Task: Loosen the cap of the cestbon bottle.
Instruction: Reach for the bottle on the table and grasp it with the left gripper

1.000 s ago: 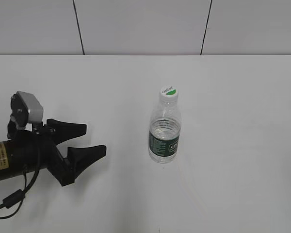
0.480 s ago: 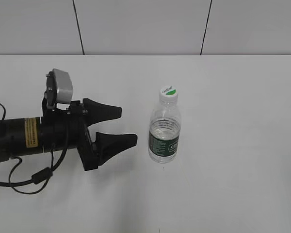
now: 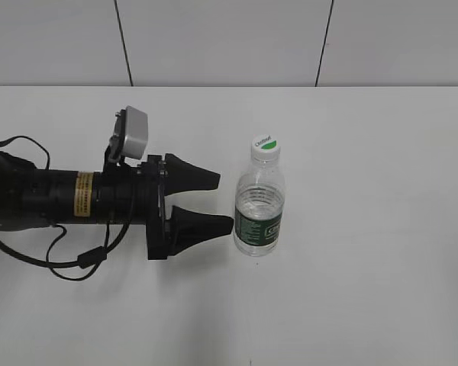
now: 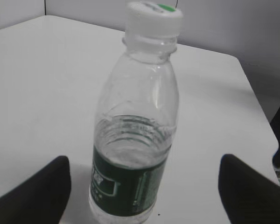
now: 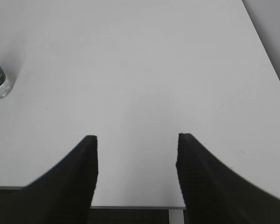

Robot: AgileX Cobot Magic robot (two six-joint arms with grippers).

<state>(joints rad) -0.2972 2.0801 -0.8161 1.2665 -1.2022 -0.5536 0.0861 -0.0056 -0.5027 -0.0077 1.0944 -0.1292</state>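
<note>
1. Bottle [image 3: 259,207] stands upright near the table [image 3: 382,229] centre, cap [image 3: 266,144] on top, part full of water.
2. Left gripper [image 3: 225,202] is level with the label band, tips just beside the bottle's left side, not touching. Jaws wide open, nothing held.
3. Right gripper [image 5: 136,140] is well away near the table edge; jaws open, empty; bottle base only at that view's far left.
4. Step in hand, my read: left arm closing in to steady the bottle body.
5. To do it well: straddle the bottle evenly, close at the label band, squeeze gently since the thin ribbed plastic likely dents.
6. Risk: a finger nudging it over before both sides touch.
</note>
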